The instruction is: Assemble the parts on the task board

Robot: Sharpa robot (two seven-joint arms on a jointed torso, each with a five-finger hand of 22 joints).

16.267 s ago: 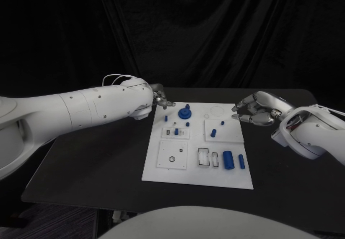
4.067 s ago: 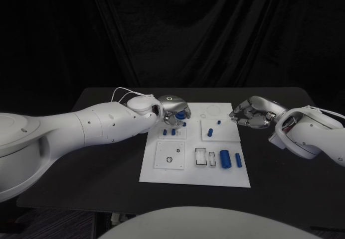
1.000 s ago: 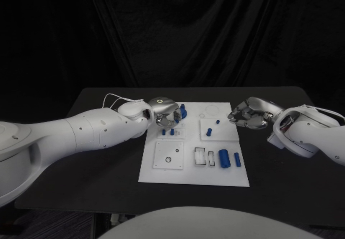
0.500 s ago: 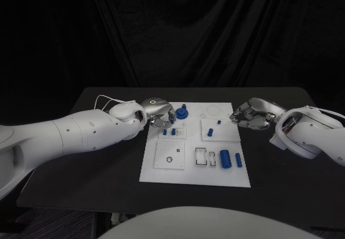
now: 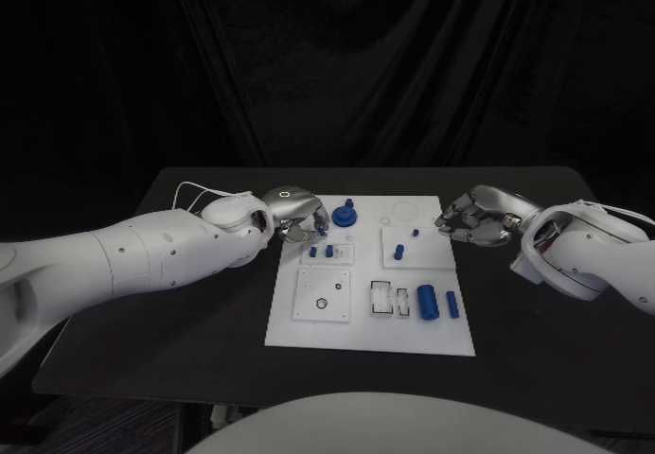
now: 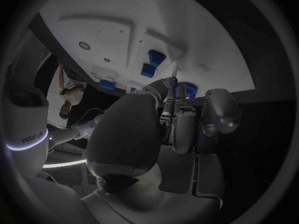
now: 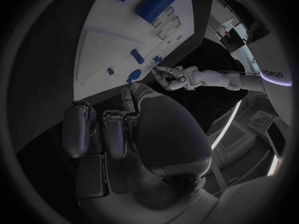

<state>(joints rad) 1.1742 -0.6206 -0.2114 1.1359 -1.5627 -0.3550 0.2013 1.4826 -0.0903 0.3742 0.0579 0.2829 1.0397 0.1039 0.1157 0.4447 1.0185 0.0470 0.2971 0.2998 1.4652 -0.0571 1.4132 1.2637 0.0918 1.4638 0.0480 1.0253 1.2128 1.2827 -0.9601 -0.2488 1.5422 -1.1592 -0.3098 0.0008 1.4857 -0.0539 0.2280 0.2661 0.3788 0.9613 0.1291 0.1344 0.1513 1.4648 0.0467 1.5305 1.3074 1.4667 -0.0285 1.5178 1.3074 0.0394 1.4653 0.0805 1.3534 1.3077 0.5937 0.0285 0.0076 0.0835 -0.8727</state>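
Observation:
The white task board (image 5: 317, 326) lies mid-table. At its far left end stands a blue gear with a peg (image 5: 345, 216). My left hand (image 5: 293, 216) hovers just left of the gear, fingers curled together with a small blue peg held at their tips; in the left wrist view the gear (image 6: 187, 89) lies just past its fingertips (image 6: 181, 97). Two small blue pegs (image 5: 321, 252) stand in a block nearer me, and another peg (image 5: 398, 252) stands to their right. My right hand (image 5: 478, 218) is curled at the board's far right edge and holds nothing.
A large blue cylinder (image 5: 427, 301) and a slimmer one (image 5: 451, 303) lie at the board's near right. A square plate with a ring (image 5: 322, 301) sits at its near left. The black table (image 5: 191, 312) lies bare on both sides of the board.
My left hand has drawn back to the left, off the blue gear, which now stands uncovered. The right hand has stayed where it was.

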